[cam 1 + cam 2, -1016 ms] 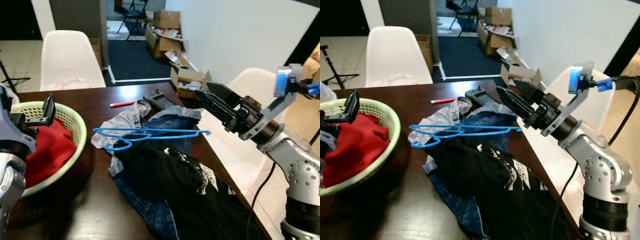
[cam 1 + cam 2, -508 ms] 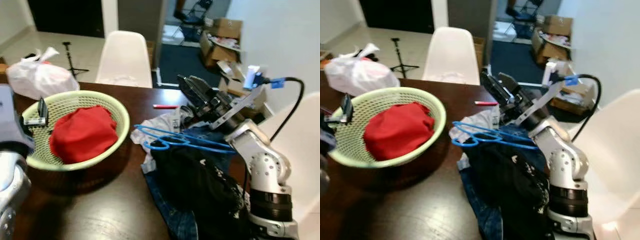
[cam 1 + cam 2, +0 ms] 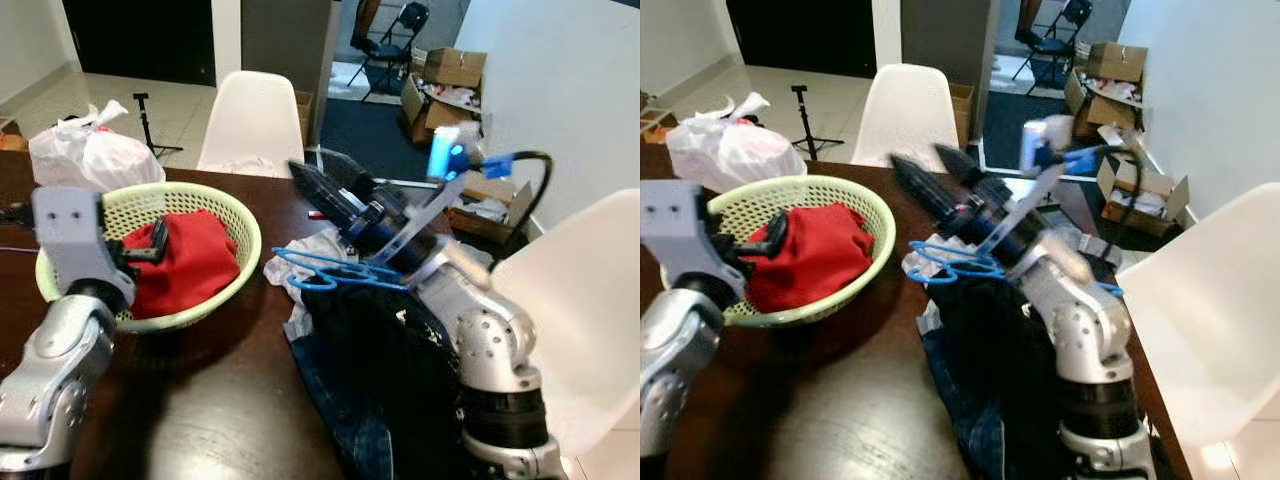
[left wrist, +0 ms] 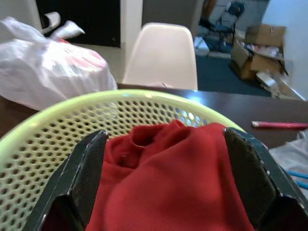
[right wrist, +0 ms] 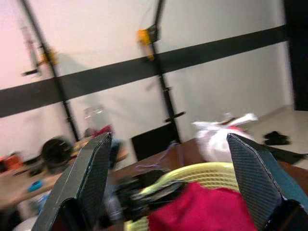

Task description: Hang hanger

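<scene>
On a dark brown wooden worktop (image 3: 200,400), a thin blue plastic hanger (image 3: 335,273) lies flat across a heap of clothes: a black garment (image 3: 385,350) over blue denim (image 3: 335,415), with a pale grey-white cloth (image 3: 300,275) bunched under the hanger's hook end. The right gripper (image 3: 312,183) is raised above the hanger and the heap, not touching either, its two long black fingers pointing toward the basket side of the worktop; its jaws stand wide apart with nothing between them, as the right wrist view shows.

Just beside the heap sits a round pale-green perforated plastic basket (image 3: 240,235) holding a crumpled red cloth (image 3: 185,262). The left gripper (image 4: 166,185) hovers at the near rim of the basket, aimed at the red cloth, jaws spread wide and empty, one finger on either side of the cloth in the left wrist view.

A small red pen (image 4: 281,125) rests on the worktop beyond the clothes. A white plastic bag (image 3: 85,155) sits at the far corner behind the basket. A white moulded chair (image 3: 250,125) stands at the far edge of the worktop, and another white chair (image 3: 580,310) stands to the robot's right. Cardboard boxes (image 3: 455,70) lie on the floor by the far wall.
</scene>
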